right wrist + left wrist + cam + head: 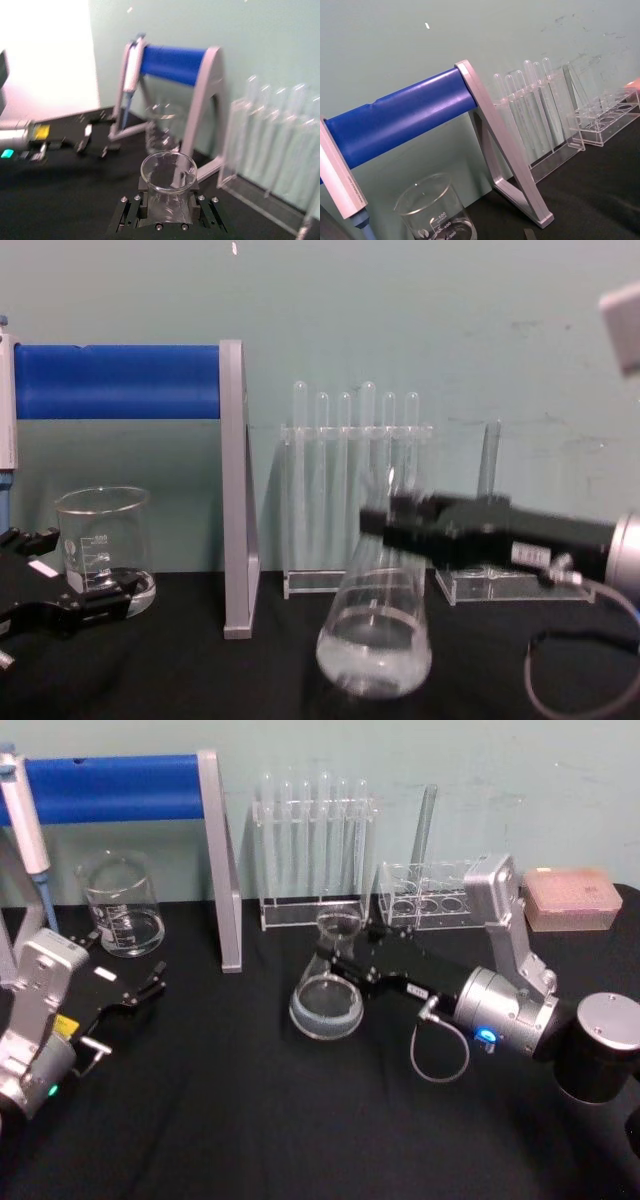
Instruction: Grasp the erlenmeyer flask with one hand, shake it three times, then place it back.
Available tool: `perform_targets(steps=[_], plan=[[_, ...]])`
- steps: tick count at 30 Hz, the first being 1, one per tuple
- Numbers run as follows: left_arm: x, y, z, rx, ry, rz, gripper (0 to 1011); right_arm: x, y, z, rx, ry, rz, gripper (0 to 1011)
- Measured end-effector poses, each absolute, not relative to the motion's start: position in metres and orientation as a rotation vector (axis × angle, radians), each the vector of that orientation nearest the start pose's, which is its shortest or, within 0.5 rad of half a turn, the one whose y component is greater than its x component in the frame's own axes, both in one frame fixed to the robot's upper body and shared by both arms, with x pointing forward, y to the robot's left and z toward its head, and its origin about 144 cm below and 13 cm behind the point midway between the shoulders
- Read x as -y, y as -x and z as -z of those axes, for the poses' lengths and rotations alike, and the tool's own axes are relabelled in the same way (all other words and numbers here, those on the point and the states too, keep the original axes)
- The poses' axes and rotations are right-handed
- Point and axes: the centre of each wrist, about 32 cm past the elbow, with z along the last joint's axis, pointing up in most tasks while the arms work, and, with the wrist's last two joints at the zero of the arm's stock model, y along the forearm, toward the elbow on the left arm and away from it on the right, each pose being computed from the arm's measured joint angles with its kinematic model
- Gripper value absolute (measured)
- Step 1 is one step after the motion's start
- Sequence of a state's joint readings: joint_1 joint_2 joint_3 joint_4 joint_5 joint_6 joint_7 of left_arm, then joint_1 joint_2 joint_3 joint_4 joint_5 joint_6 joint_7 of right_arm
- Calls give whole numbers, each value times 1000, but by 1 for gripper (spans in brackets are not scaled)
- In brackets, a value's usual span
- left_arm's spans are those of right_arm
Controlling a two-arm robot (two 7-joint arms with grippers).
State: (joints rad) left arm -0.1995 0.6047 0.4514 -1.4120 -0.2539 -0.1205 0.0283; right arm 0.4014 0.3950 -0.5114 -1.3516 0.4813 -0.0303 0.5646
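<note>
Jaws of the right gripper (348,963) are clamped round the neck of the erlenmeyer flask (327,1000), just below the flared rim, so it's properly grabbed. The flask is tilted, neck leaning toward the gripper's side, over the middle of the black table (250,1120); can't tell if its base touches the surface. The test tube rack (315,850) stands close behind it, with a lower clear rack (425,895) beside that. The left gripper (135,992) sits off left, fingers spread and empty, near the beaker (122,905) under the blue-bar stand (110,788).
</note>
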Motion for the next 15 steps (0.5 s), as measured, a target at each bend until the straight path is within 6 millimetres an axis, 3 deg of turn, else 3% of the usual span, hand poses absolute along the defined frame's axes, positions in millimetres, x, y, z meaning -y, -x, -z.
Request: perform_targets(steps=[15], plan=[[-310,-489,-1140,285,-304,-1248,1001,211,-496,-1222,-6,-40,1004,449]])
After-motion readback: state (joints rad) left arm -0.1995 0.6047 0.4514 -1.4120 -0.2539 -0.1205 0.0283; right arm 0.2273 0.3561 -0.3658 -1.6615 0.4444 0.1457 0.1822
